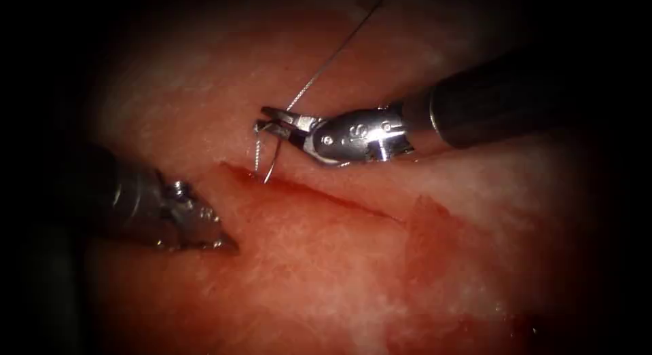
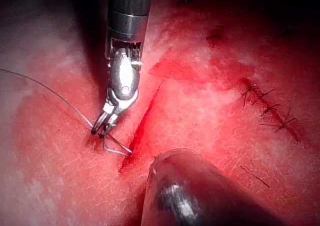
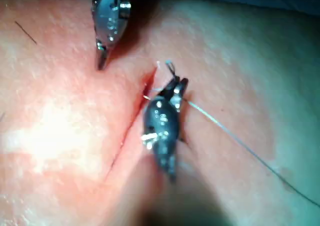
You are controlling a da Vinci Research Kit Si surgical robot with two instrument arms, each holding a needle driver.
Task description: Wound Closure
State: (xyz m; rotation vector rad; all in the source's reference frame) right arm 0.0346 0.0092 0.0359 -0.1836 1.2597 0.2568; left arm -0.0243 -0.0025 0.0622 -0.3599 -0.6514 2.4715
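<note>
**Operator:** Looking through the endoscope first, I see my right tool [image 1: 272, 117] at the thread, its jaws a little open. Thread hangs down from the jaws to the upper end of the cut [image 1: 305, 189]. I cannot tell whether it has entered the tissue [image 1: 326, 273]. The thread [image 1: 333, 56] runs from the jaws up toward the tissue's far edge.

**Listener:** And your left tool?

**Operator:** The left tool [image 1: 227, 245] holds nothing. Its jaws look closed together, and it rests to the left of the cut, near the tissue's left edge and apart from the thread.

**Listener:** What does the left wrist view give you?

**Operator:** The right tool [image 2: 100, 128] with the thread at its jaws, just beside the cut [image 2: 145, 121] and red fluid [image 2: 172, 71]. Finished stitches [image 2: 270, 108] lie well apart, toward the tissue's far side.

**Listener:** And the right wrist view?

**Operator:** The right tool [image 3: 175, 86] is at the cut's [image 3: 132, 121] upper end, with thread [image 3: 235, 136] trailing away from it. The left tool [image 3: 102, 61] is across the cut.

**Listener:** What worries you?

**Operator:** In my judgement, a grip this close to the needle's end could let it swivel under load. The thread, lying so near the jaws, might snag.
</note>
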